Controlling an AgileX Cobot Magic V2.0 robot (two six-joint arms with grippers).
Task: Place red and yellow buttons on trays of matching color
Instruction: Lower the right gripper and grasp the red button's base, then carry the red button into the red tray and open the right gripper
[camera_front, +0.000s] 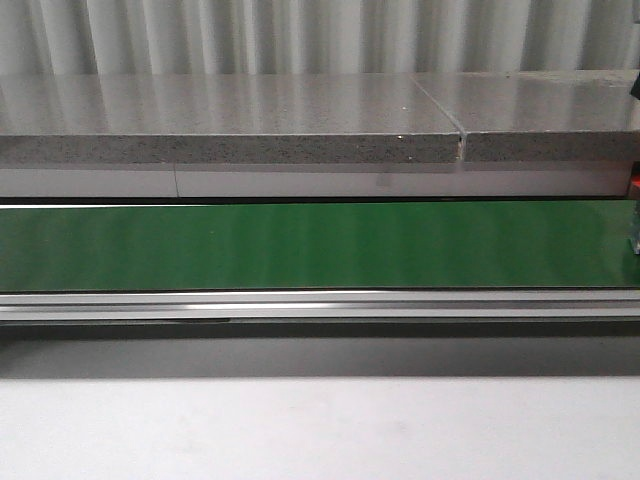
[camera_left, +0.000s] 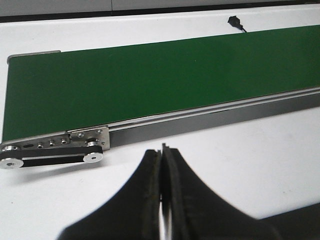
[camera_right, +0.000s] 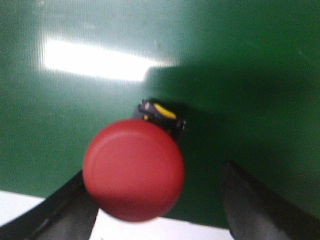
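**Red button between spread fingers on the green belt**

Pale curtain folds hang behind a speckled grey slab (camera_front: 230, 148), and in front of it a long green conveyor belt (camera_front: 300, 245) runs across the white table (camera_front: 320, 430).

From the right wrist view, the right gripper (camera_right: 155, 200) stands wide open over the belt, one dark finger (camera_right: 65, 212) on each side of a red button (camera_right: 133, 169). The red cap looks to overlap the nearer finger, but whether they touch I cannot tell; the other finger is well apart from it. Nothing is clamped. A black and yellow base shows just behind the cap. The button sits near the belt's edge, with white table just beyond it.

The left gripper (camera_left: 162, 200) is closed, its fingers pressed together with nothing between them, hovering over the table just beside the belt's roller end (camera_left: 55, 152).

The risk, as I judge it: the cap is round and smooth and sits off-centre between the fingers, so closing could push it sideways or tip it rather than seat it. A belt in motion would carry it out of the grasp.

No tray and no yellow button show in any view, so sorting has barely started. A small black object (camera_left: 235, 22) lies on the table beyond the belt.
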